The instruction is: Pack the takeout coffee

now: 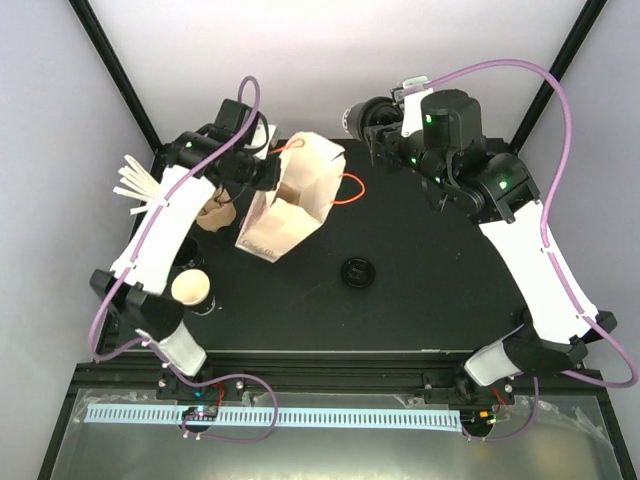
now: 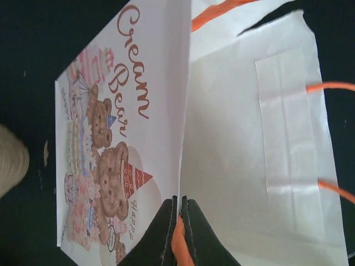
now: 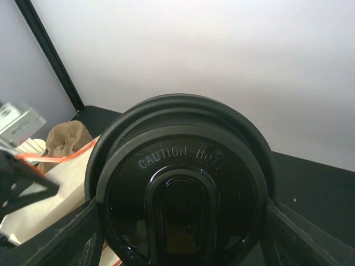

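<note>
A: Black plastic fills the right wrist view. It is the round lid of a lidded cup (image 3: 183, 166), with "CAUTION HOT" raised on it, turned toward the camera.

B: Held, or only near?

A: Held. The right end effector (image 1: 360, 122) has its fingers (image 3: 83, 233) spread wide, one on each side of the cup. From above, the cup hangs in the air over the far part of the table (image 1: 430, 300), just right of the paper bag (image 1: 290, 200) and not inside it.

B: And the bag?

A: It is white with orange handles (image 1: 347, 190). It leans over on the table with its mouth open toward the far side. One panel carries a print of bears and the words "Cream Bear".

B: What about the left end effector?

A: The left end effector (image 2: 178, 202) is pinched narrow on the bag's rim, with a strip of orange handle caught between its fingers.

B: Is there any other coffee about?

A: An open cup (image 1: 190, 288), tan inside, stands near the left arm's base. A loose lid (image 1: 357, 271) lies flat on the table, nearer the arms than the bag is and well apart from that cup.

B: Other things?

A: White stirrer sticks (image 1: 135, 185) fan out at the left edge, and the arm hides whatever holds them. A brown pulp carrier (image 1: 215, 212) sits just left of the bag, partly under the left arm.
</note>
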